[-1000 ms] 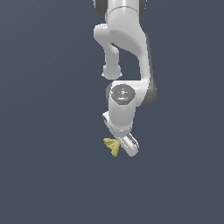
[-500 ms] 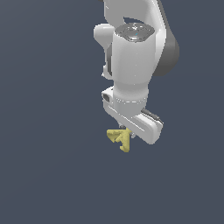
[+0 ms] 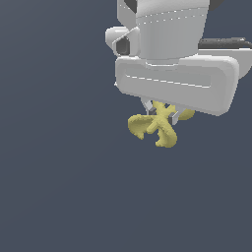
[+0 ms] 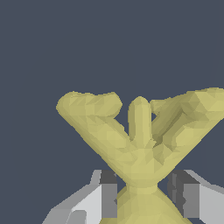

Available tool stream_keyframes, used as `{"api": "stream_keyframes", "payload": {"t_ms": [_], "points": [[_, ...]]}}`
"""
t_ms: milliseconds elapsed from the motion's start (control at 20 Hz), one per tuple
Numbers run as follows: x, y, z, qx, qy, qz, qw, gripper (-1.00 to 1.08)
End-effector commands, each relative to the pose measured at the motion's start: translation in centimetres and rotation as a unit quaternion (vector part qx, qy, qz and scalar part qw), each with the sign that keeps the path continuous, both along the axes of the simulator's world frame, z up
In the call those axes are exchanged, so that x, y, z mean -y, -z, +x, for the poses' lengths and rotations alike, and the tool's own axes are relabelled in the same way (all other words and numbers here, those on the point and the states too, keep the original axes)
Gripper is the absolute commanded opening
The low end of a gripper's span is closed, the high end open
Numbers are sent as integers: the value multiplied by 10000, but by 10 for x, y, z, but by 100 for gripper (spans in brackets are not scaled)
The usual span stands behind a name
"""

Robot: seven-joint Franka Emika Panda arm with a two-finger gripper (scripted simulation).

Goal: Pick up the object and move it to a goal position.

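Centre-right of the exterior view, gripper (image 3: 161, 115) now looms larger than a second ago, fingers clamped on the yellow X-shaped object (image 3: 156, 129): carrying toward goal.

Object (image 3: 156, 126) btwn claw (image 3: 161, 114) fingers, hanging just below the hand.

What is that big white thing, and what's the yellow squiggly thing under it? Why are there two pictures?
The big white thing is a robot arm in a computer simulation. Its hand is pinching a yellow X-shaped object with lumpy arms. One picture comes from a camera standing off to the side. The other comes from a camera on the robot's wrist, so the object looks huge, with a grey finger on each side. Behind everything is plain dark grey; no table shows.
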State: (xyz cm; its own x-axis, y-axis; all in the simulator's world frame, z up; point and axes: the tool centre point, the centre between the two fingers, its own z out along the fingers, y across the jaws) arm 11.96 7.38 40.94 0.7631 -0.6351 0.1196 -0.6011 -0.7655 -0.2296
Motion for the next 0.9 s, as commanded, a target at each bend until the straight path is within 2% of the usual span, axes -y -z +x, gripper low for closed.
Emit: {"api": "stream_keyframes", "payload": {"t_ms": [0, 400, 850], "points": [[-4, -28, 0, 88, -150, 24, 9998, -100], [-10, -79, 0, 254, -403, 75, 9988, -100], [-12, -94, 1, 303, -478, 92, 9984, -100]]}}
